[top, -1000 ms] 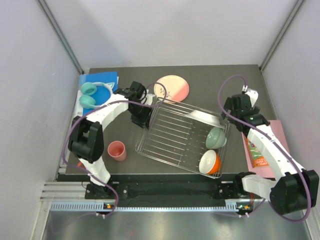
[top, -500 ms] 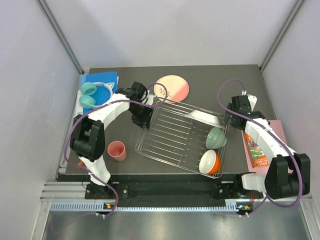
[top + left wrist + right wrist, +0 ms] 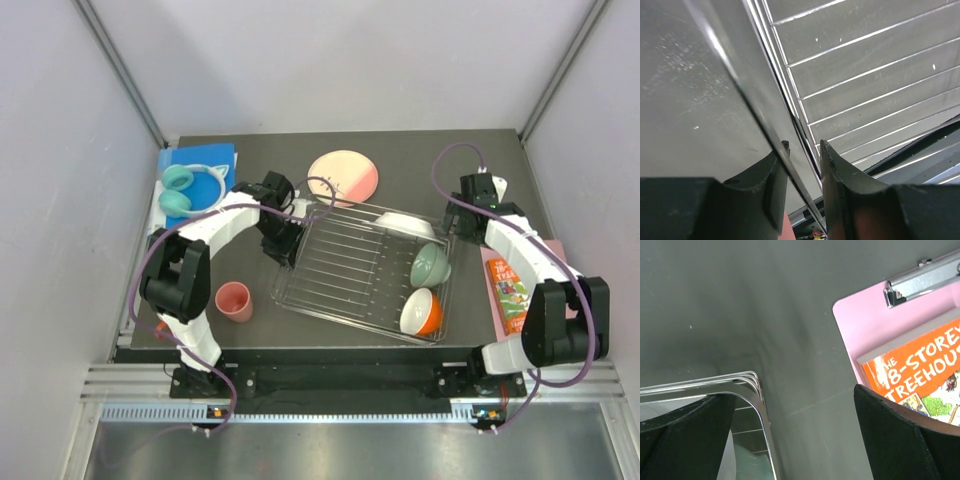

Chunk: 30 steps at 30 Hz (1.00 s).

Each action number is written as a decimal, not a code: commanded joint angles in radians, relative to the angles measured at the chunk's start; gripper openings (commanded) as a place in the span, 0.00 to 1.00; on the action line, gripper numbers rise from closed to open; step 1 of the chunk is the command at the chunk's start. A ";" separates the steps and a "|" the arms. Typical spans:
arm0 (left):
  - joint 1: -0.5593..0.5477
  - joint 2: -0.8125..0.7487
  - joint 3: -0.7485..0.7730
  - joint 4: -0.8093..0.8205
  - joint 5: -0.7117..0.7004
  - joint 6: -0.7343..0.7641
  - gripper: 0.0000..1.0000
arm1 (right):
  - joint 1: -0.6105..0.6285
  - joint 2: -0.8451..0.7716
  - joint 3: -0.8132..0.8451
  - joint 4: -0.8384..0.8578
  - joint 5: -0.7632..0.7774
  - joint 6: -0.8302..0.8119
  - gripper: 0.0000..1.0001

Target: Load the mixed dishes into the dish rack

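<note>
The silver wire dish rack (image 3: 350, 270) lies mid-table and holds a white plate (image 3: 405, 224), a mint-green bowl (image 3: 431, 265) and an orange bowl with white inside (image 3: 421, 313). My left gripper (image 3: 283, 241) is shut on the rack's left rim; in the left wrist view the rim wire (image 3: 790, 150) runs between the fingers of the gripper (image 3: 802, 152). My right gripper (image 3: 470, 214) is open and empty just beyond the rack's far right corner (image 3: 752, 385). The pink-and-cream plate (image 3: 343, 176) and pink cup (image 3: 234, 301) sit on the table. The orange mug is hidden.
A teal ring-shaped object (image 3: 180, 188) lies on a flat blue board (image 3: 200, 160) at the far left. A pink clipboard (image 3: 545, 280) with an orange book (image 3: 920, 370) lies right of the rack. Grey walls enclose the table on three sides.
The rack with its dishes has turned a little, held by my left gripper. My right gripper has moved down, near the rack's far right corner.
</note>
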 commanded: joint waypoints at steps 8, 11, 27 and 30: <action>-0.020 -0.021 -0.023 -0.109 0.084 0.085 0.35 | -0.014 0.012 0.018 0.116 -0.008 0.004 1.00; -0.028 -0.035 -0.012 -0.151 0.121 0.093 0.35 | -0.011 0.009 0.014 0.125 -0.017 -0.002 1.00; -0.135 -0.092 -0.006 -0.263 0.207 0.100 0.35 | 0.035 0.102 0.098 0.136 -0.049 -0.022 1.00; -0.135 -0.092 0.003 -0.273 0.189 0.105 0.35 | 0.054 0.102 0.110 0.131 -0.049 -0.023 1.00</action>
